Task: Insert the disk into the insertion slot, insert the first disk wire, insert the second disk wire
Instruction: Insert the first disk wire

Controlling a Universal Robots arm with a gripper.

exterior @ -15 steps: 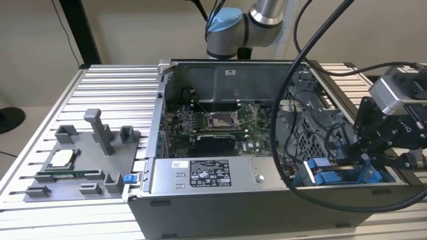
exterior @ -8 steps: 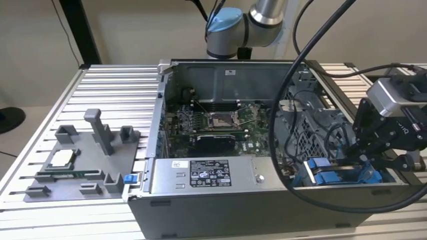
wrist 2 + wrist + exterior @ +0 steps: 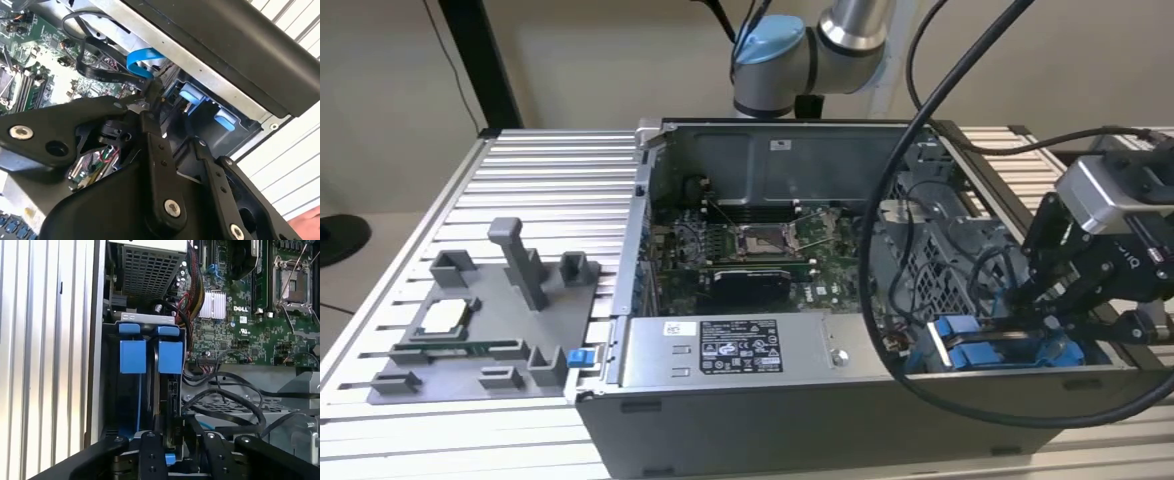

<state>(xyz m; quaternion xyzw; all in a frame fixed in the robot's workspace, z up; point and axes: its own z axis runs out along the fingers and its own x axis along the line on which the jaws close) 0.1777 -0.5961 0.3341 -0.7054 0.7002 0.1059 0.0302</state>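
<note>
reference landmark: the computer case (image 3: 787,430), open-sided, lying flat on the slatted tabletop (image 3: 547,170).

locate the insertion slot (image 3: 111,390) in the corner of the case, next to the grey power-supply box (image 3: 720,350), on the exterior view's right of that box. find the disk (image 3: 170,357) seated in this slot, with its blue carrier handle toward the open side of the case. note a second blue carrier (image 3: 132,355) just beside the disk, in the same bay.

find the claw (image 3: 1031,322) lowered into that same corner of the case, at the end of the disk. in the second wrist view, note the fingertips (image 3: 154,95) drawn together to a closed point. note also the end of a blue flat wire (image 3: 136,62) right at those tips, looping back into the case. cannot tell whether pinched by the tips or merely touching them.

deeper inside the case, past the slot, see the motherboard (image 3: 240,315), with loose black leads (image 3: 225,390) between it and the claw.

outside the case, on the exterior view's left, see a grey fixture block (image 3: 480,330) on the tabletop, close beside the case wall. behind the case, see the robot arm (image 3: 781,50). note a thick black cable (image 3: 907,250) hanging from above and looping across the slot corner of the case.
</note>
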